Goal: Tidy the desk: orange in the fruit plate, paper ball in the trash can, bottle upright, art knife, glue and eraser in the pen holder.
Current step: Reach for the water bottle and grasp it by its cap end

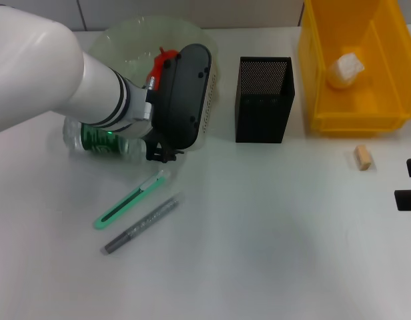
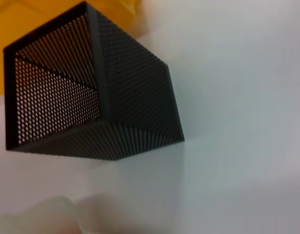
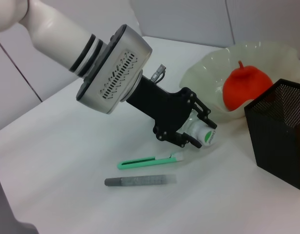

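Note:
A clear bottle (image 1: 102, 141) with a green label lies on its side by the plate. My left gripper (image 1: 163, 155) (image 3: 193, 129) has its fingers on either side of the bottle's neck, close behind the white cap (image 3: 206, 137). The red-orange orange (image 1: 160, 60) (image 3: 245, 87) sits in the pale green fruit plate (image 1: 135, 40). The green art knife (image 1: 129, 200) and the grey glue stick (image 1: 142, 225) lie side by side in front of the bottle. The black mesh pen holder (image 1: 262, 100) (image 2: 91, 97) stands mid-table. The eraser (image 1: 362, 158) lies right of it. My right gripper (image 1: 409, 183) rests open at the right edge.
A yellow bin (image 1: 345, 120) at the back right serves as the trash can and holds the white paper ball (image 1: 347, 69). The left arm's white forearm (image 1: 39, 73) covers the table's back left corner.

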Motion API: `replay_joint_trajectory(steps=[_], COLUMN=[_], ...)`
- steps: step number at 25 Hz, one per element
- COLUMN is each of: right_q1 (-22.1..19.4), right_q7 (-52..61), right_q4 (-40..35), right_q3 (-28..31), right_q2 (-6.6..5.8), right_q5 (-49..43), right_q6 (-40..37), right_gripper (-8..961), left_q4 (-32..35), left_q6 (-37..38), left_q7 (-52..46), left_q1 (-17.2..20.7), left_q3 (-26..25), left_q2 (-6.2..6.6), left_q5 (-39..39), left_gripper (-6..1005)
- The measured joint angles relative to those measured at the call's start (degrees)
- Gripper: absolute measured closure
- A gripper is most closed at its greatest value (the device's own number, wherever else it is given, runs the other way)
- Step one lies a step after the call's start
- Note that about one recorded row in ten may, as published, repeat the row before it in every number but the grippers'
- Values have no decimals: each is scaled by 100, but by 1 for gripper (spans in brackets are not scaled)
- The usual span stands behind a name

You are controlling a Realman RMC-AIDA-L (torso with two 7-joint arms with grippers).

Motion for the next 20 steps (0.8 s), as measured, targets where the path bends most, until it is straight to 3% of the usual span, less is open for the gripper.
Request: replay_joint_trajectory(steps=[6,20], right_q1=[33,52], right_q7=[0,-3], right_q4=[7,37], right_q3=[-33,-24], right_q2=[0,0], right_q5=[4,-17], right_q6=[-5,-3], right_gripper=[196,196], left_q4=[-76,166], left_q6=[-80,-353], left_q7=[-57,-236], left_q1=[-5,150], left_q3=[68,182], left_q2=[0,0], left_q5=[86,125], left_gripper=[544,582])
